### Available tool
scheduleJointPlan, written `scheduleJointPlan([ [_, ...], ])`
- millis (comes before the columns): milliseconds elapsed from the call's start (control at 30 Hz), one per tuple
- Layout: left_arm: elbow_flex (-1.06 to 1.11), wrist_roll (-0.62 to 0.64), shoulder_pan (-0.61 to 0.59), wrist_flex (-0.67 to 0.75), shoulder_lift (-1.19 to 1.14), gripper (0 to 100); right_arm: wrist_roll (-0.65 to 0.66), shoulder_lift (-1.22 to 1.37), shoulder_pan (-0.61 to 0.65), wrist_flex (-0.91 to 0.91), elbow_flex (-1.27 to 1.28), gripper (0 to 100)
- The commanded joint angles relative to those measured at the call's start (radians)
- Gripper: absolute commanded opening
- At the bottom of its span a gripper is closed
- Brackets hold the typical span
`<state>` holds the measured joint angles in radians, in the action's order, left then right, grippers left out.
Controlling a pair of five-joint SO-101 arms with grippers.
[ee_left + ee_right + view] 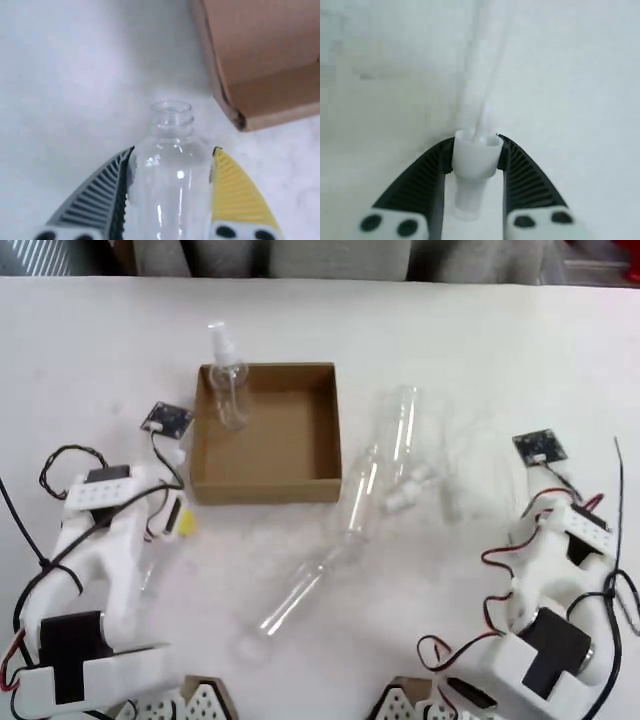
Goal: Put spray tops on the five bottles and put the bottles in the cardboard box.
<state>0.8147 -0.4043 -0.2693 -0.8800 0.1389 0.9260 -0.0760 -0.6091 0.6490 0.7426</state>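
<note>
Beside cardboard box [265, 488] corner: left gripper [173, 150] clamps uncapped bottle [170, 192], base cut off.
Right gripper [475, 140]: closed on spray top [472, 165]; tube blurred.
On tabletop [500, 350] centre: lying bottles [360, 502], outlines faint.

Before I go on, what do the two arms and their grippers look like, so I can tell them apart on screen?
Both are white with black motor blocks. The left arm trails mainly black cable; the right arm carries red and black wires. The left gripper has one grey ribbed finger and one yellow finger; the right gripper has two black ribbed fingers.
</note>
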Motion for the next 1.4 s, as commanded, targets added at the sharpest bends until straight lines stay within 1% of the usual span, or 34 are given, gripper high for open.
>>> scheduleJointPlan([
  [0,-0.005,0.005,-0.008,0.015,0.051,11,0.359,-0.016,-0.044,0.030,-0.063,1.9],
  [100,-0.005,0.005,-0.008,0.015,0.051,11,0.669,-0.016,-0.093,0.111,-0.061,1.9],
  [267,-0.005,0.005,-0.008,0.015,0.051,11,1.053,-0.016,-0.186,0.232,-0.061,1.9],
  [333,-0.005,0.005,-0.008,0.015,0.051,11,1.143,-0.015,-0.216,0.246,-0.061,1.9],
  [433,-0.005,0.005,-0.008,0.015,0.051,11,1.192,-0.012,-0.239,0.239,-0.061,2.5],
  [500,-0.005,0.005,-0.008,0.015,0.051,11,1.201,-0.012,-0.240,0.237,-0.066,2.6],
  [600,-0.005,0.005,-0.008,0.015,0.051,11,1.192,-0.015,-0.240,0.237,-0.066,8.2],
  [700,-0.005,0.005,-0.008,0.015,0.051,11,1.109,-0.013,-0.237,0.213,-0.066,17.1],
  [800,-0.005,0.005,-0.008,0.015,0.051,11,1.042,-0.008,-0.236,0.154,-0.066,23.4],
  [967,-0.005,0.005,-0.008,0.015,0.051,11,0.974,-0.019,-0.239,0.124,-0.068,25.2],
  [1033,-0.005,0.005,-0.008,0.015,0.051,11,0.921,-0.041,-0.234,0.124,-0.068,25.2],
  [1133,-0.005,0.005,-0.008,0.015,0.051,11,0.789,-0.101,-0.234,0.131,-0.064,25.1],
  [1267,-0.005,0.005,-0.008,0.015,0.051,11,0.522,-0.189,-0.245,0.154,-0.060,25.0],
  [1300,-0.005,0.005,-0.008,0.015,0.051,11,0.456,-0.208,-0.252,0.179,-0.060,24.4],
  [1367,-0.005,0.005,-0.008,0.015,0.051,11,0.328,-0.243,-0.263,0.239,-0.060,19.8],
])
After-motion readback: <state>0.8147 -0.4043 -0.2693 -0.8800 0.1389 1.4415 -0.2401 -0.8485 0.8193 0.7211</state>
